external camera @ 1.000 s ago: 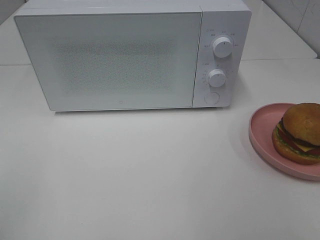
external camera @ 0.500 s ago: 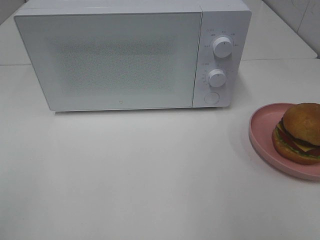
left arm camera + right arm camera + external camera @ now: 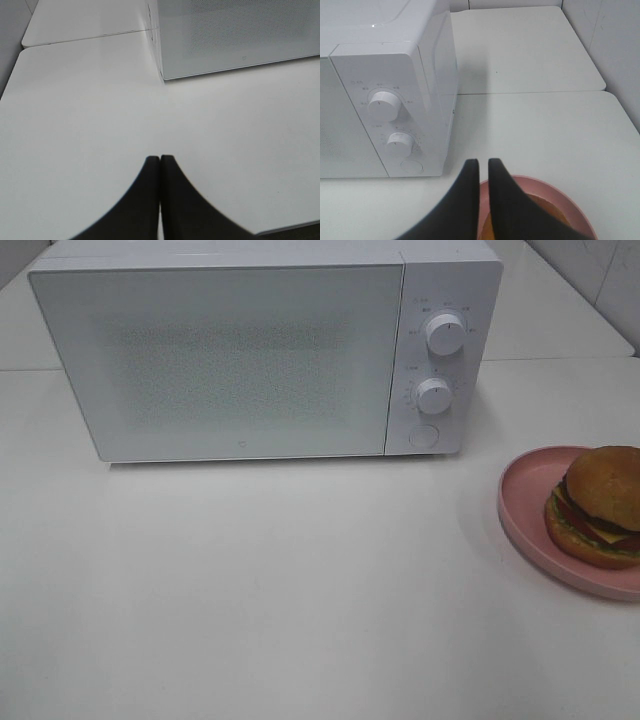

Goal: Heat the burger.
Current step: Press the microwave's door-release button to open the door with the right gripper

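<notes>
The burger (image 3: 600, 505), a golden-brown bun with dark patty, cheese, tomato and lettuce, sits on a pink plate (image 3: 525, 490) at the table's right edge. Neither gripper shows in the exterior high view. In the right wrist view my right gripper (image 3: 483, 161) hovers over the pink plate (image 3: 570, 205), its black fingers drawn together with only a thin slit and nothing between them. A bit of the burger's bun (image 3: 545, 217) shows beside them. My left gripper (image 3: 160, 159) is shut and empty above bare table, short of the microwave's corner (image 3: 162, 75).
A white microwave (image 3: 240, 360) stands at the back with its door closed. On its right panel are two knobs (image 3: 444, 333) (image 3: 433, 396) and a round button (image 3: 424, 435). The white table (image 3: 300, 590) stretches in front. A tiled wall (image 3: 600, 270) is at the far right.
</notes>
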`<state>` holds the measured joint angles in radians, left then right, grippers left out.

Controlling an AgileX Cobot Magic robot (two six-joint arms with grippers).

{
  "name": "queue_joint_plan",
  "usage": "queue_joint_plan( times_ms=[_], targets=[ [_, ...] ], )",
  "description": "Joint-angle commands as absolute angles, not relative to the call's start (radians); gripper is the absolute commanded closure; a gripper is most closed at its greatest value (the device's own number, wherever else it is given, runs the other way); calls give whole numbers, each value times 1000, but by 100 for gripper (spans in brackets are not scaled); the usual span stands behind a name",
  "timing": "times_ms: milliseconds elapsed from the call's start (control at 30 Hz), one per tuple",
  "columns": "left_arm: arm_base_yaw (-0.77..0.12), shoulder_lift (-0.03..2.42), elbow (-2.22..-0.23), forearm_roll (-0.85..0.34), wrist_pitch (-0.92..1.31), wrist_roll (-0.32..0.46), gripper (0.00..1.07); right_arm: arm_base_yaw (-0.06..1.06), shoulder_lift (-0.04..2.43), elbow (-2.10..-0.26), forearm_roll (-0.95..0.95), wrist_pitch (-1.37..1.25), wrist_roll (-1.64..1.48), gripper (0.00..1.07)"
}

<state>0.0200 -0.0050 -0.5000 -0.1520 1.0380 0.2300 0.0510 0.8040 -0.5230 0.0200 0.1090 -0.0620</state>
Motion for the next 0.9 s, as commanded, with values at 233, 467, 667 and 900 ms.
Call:
queue_joint_plan(
  times_ms=[233,467,667,900],
  targets=[
    [14,-28,-498,-156,1038,225,106,47,986,-529,20,-135,-56,107],
    [14,-28,-498,-156,1038,225,106,183,1096,-531,17,-234,-57,107],
    [14,-28,-498,-156,1038,225,106,363,1222,-531,26,-299,-52,107],
    [14,-28,-498,-156,1038,225,106,463,1340,-531,78,-412,-32,107]
  ],
)
